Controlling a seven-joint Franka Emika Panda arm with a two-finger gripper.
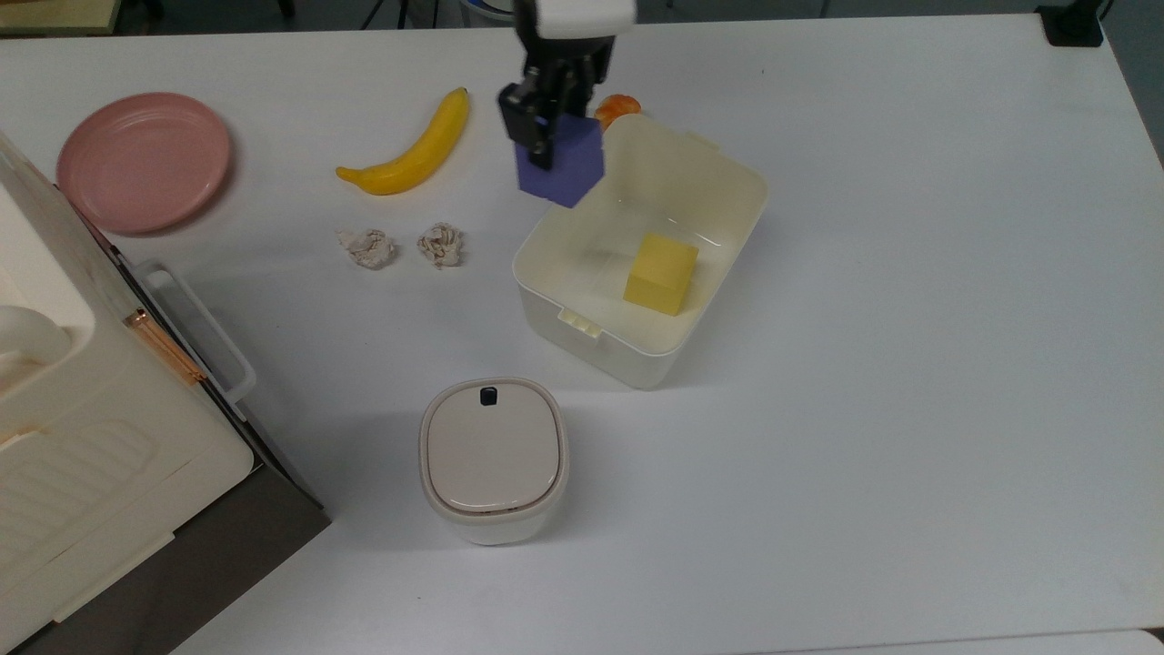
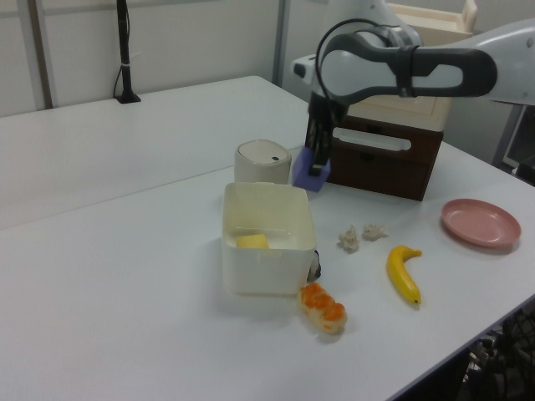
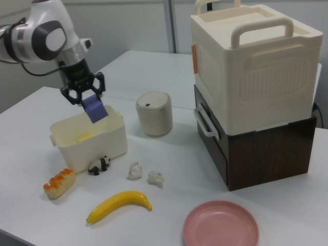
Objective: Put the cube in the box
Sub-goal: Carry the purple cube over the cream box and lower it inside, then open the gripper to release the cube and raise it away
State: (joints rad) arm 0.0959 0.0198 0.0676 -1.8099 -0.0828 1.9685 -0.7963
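Note:
My gripper (image 1: 546,123) (image 2: 317,159) (image 3: 84,97) is shut on the blue-purple cube (image 1: 564,171) (image 2: 306,175) (image 3: 96,109) and holds it in the air. In the top view the cube hangs over the upper left rim of the cream-white box (image 1: 718,173) (image 2: 263,259) (image 3: 110,141). In the right view it hangs tilted just above the box's rim. A pale yellow cube (image 1: 661,272) (image 2: 252,241) lies inside the box.
A banana (image 1: 414,152) and two crumpled paper balls (image 1: 366,247) lie to the top view's left of the box. An orange sushi piece (image 1: 617,108) sits behind the box. A lidded round container (image 1: 493,455), a pink plate (image 1: 144,161) and a large cream case (image 3: 253,77) stand nearby.

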